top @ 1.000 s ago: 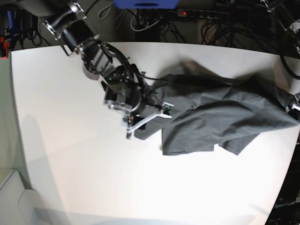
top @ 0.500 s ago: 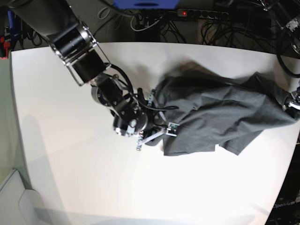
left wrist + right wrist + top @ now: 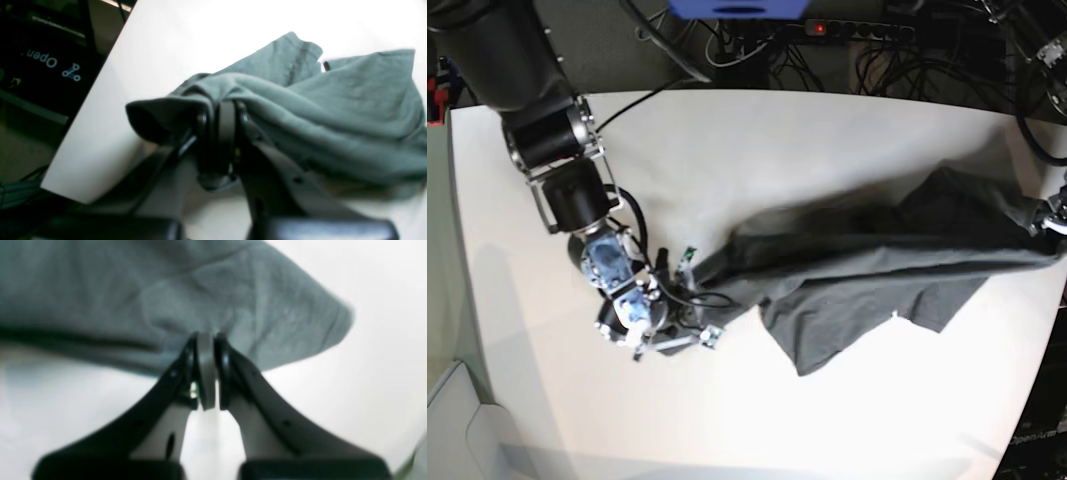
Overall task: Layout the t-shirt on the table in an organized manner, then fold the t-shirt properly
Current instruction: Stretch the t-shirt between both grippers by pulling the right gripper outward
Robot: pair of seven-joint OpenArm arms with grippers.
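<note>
With both grippers clamped tight on opposite edges of the t-shirt [image 3: 867, 265] — right gripper [image 3: 206, 340] and left gripper [image 3: 222, 113] — the cloth hangs stretched between them over the table [image 3: 757, 420], presumably to spread it flat before folding.

overhead light is strong. worktop [image 3: 847, 400] blows out to near pure white in the base view, hot patch centre-bottom. soft shadows under the right arm [image 3: 557, 150] and along the worktop's left edge. base view has fisheye bend, worktop edges curve, corners go dark. both wrist views are soft: right end effector [image 3: 206, 340] close-up is out of focus, t-shirt [image 3: 166, 296] behind it smeared, colour cast bluish-green. left wrist background is dim.
</note>
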